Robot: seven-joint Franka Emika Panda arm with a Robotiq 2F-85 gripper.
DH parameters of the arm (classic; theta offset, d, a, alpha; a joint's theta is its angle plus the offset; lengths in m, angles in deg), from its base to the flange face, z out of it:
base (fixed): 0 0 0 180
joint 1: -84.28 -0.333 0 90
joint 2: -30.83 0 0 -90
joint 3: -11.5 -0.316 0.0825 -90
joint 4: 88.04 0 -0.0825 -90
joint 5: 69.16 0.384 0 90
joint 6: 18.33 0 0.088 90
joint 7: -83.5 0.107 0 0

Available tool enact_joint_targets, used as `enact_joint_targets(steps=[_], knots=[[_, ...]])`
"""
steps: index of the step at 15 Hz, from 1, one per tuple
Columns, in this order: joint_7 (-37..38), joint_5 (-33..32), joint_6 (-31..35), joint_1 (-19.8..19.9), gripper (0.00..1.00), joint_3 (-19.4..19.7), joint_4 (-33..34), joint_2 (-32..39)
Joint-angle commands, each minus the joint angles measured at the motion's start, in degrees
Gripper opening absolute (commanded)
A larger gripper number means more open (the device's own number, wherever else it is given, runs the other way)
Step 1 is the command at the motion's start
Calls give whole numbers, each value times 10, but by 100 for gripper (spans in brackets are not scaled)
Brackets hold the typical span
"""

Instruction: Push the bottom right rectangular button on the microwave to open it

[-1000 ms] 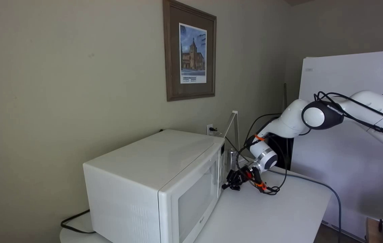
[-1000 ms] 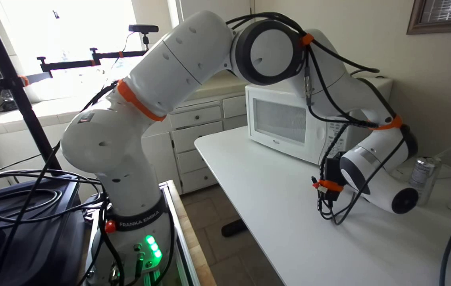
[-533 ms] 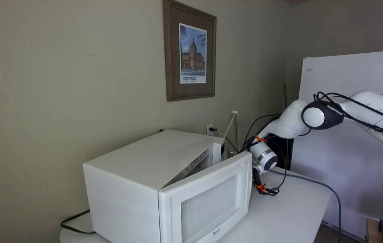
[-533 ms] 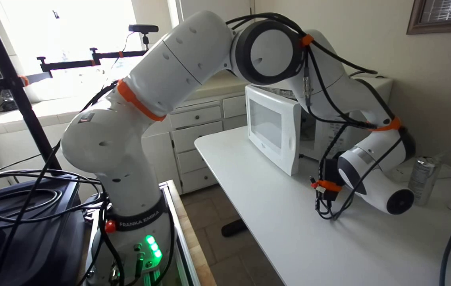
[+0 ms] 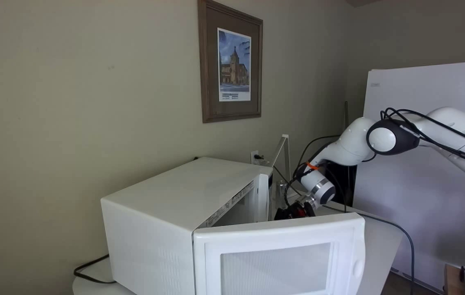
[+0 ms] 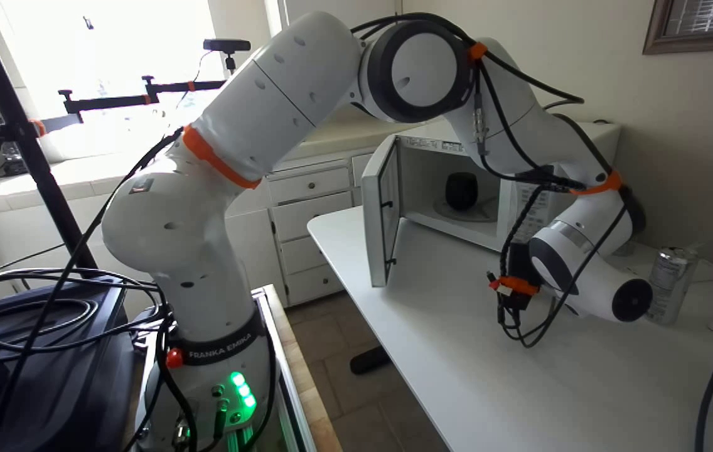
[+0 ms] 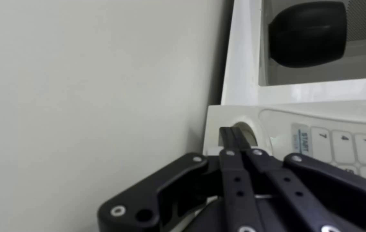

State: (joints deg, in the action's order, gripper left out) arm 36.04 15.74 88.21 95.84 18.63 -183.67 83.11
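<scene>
Claw [image 7: 234,133] with its two fingers [image 7: 226,138] set tight together and nothing between them, tips at what I take for the button [image 7: 250,134], at the foot of the panel [image 7: 281,125], below the keys [image 7: 321,141]. Outward from it, the microwave [image 5: 183,192] sits on the bench [image 6: 457,376], its door [image 6: 374,220] standing well out from the body; inside the cavity [image 6: 428,176], a black object [image 6: 461,191] rests on a round plate [image 6: 487,212]. By my judgement the press is done and the door's opening achieved, so the last step is withdrawal: the claw should back straight off the panel, since a sideways sweep could catch the door.

Hard to make out: the fingers cover most of the button, so neither its outline nor any contact with it can be told. In an exterior view the wrist [image 6: 595,295] blocks the fingertips, and the arm [image 6: 294,63] hides part of the cavity and the panel. In an exterior view the door's top edge [image 5: 277,228] masks the claw's underside, while the door's foot is cut off below.
</scene>
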Motion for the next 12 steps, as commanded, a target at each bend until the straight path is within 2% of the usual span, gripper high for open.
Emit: enact_joint_targets(steps=[1,5,11,12], knots=[[29,-59,54,-38,27,18,-84,-63],[42,-115,90,-54,54,16,-158,-127],[78,-168,185,-90,99,10,-296,-293],[90,-179,214,-101,100,6,-321,-325]])
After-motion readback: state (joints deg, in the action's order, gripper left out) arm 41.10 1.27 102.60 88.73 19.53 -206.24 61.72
